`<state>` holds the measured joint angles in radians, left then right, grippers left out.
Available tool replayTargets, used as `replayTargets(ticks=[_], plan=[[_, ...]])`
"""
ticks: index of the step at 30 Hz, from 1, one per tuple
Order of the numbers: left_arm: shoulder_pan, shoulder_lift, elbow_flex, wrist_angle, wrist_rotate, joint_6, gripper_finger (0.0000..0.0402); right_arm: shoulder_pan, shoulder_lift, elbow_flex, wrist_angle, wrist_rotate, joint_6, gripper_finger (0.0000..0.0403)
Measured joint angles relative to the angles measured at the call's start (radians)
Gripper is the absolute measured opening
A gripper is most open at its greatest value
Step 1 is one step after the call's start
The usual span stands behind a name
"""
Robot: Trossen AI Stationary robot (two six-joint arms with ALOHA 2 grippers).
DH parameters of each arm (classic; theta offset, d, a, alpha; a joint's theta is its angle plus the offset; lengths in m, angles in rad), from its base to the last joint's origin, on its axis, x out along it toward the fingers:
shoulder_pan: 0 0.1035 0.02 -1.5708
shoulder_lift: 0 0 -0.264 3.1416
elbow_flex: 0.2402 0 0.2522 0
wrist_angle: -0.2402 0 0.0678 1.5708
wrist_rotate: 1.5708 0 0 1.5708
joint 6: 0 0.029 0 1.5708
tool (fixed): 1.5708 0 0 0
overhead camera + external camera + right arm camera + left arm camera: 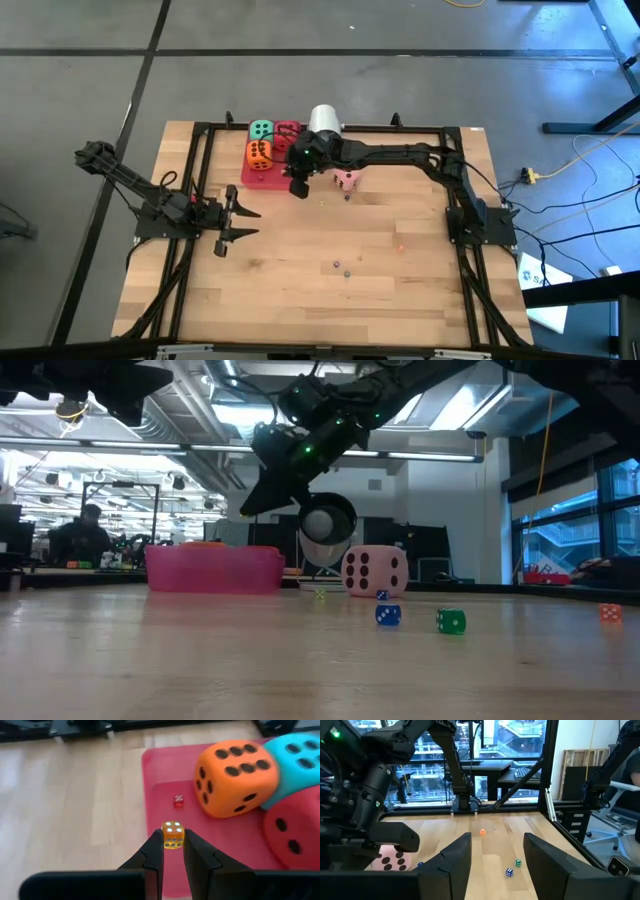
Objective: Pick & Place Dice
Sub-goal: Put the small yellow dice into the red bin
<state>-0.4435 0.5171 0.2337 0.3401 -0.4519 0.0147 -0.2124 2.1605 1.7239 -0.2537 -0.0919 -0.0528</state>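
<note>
A pink tray (248, 172) at the table's far side holds a green die (295, 757), an orange die (232, 777), a red die (295, 832) and a tiny red cube (178, 801). A pink die (347, 180) rests on the wood right of the tray. My right gripper (173, 839) hangs over the tray's near part, shut on a tiny yellow die (173, 835). My left gripper (248, 222) stands open at the table's left, level, with nothing between its fingers (455, 860). My right gripper pinches the tiny yellow die by two opposite side faces (165, 840), between the free ends of its two fingers. The fingers slant down from the table's right side. The die is lifted clear above the tray's floor, its top face up.
A white cylinder (325, 120) stands right of the tray, at the table's far edge. Tiny blue (388, 615), green (451, 621) and orange (610, 612) cubes lie scattered on the wood mid-table. A black frame (330, 128) borders the table. Bare wood lies toward the near edge.
</note>
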Motion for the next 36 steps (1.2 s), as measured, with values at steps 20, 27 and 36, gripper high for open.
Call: replayTargets(ticks=[20, 27, 36], plan=[[0.000, 0.000, 0.000, 0.000, -0.002, 0.000, 0.0169, 0.021, -0.001, 0.000, -0.084, 0.093, 0.019, 0.0052], [0.000, 0.000, 0.000, 0.000, -0.003, 0.000, 0.0169, 0.030, -0.001, 0.000, -0.084, 0.111, 0.044, 0.0052], [0.000, 0.003, 0.000, 0.000, -0.003, 0.000, 0.0169, 0.036, -0.001, 0.000, -0.084, 0.102, 0.047, 0.0052]])
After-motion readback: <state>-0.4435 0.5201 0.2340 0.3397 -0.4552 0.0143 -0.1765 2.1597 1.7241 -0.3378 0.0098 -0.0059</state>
